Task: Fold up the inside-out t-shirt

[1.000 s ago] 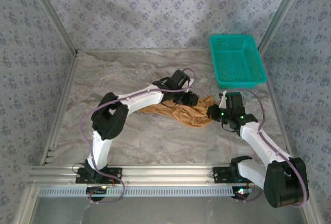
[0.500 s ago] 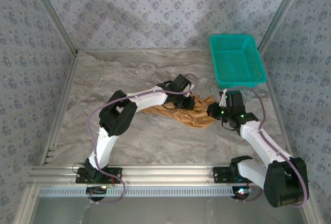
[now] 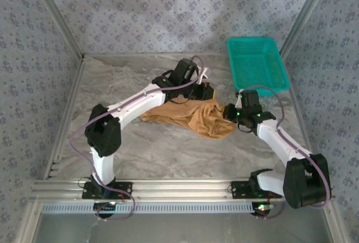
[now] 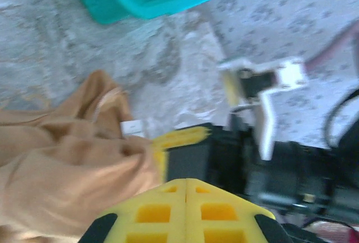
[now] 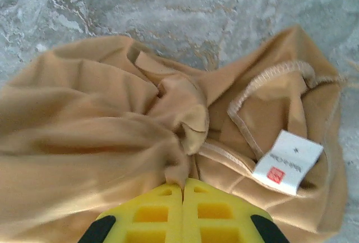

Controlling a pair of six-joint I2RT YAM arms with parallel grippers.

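Pinching a cloth fold: right hand (image 5: 183, 186), yellow fingers pressed together, tan fabric bunched right at the tips. Left hand (image 4: 186, 182) is also pressed together. Cloth lies against its left side, but that view is blurred, so I cannot tell if any fabric is caught between the fingers.

The inside-out t-shirt (image 3: 188, 117) lies crumpled mid-surface between the two hands, seams showing. Its white label (image 5: 287, 161) sits by the collar seam with a red mark; the print is too small to read. The far edge of the shirt is hidden under the left hand (image 3: 203, 93) in the top view. The right hand (image 3: 228, 113) covers the shirt's right tip. In the left wrist view the right hand shows as a dark blur with one yellow finger (image 4: 179, 137) touching the cloth near the label (image 4: 133, 127).

Teal basket (image 3: 257, 66) is at the back right of the marble surface (image 3: 123, 80), apart from the shirt and cut off in the left wrist view.

Versus a second ago: the left hand has shifted toward the back wall and its elbow has swung left. The shirt is drawn out wider to the left. The right hand has moved a little toward the back wall too. The basket is unchanged.
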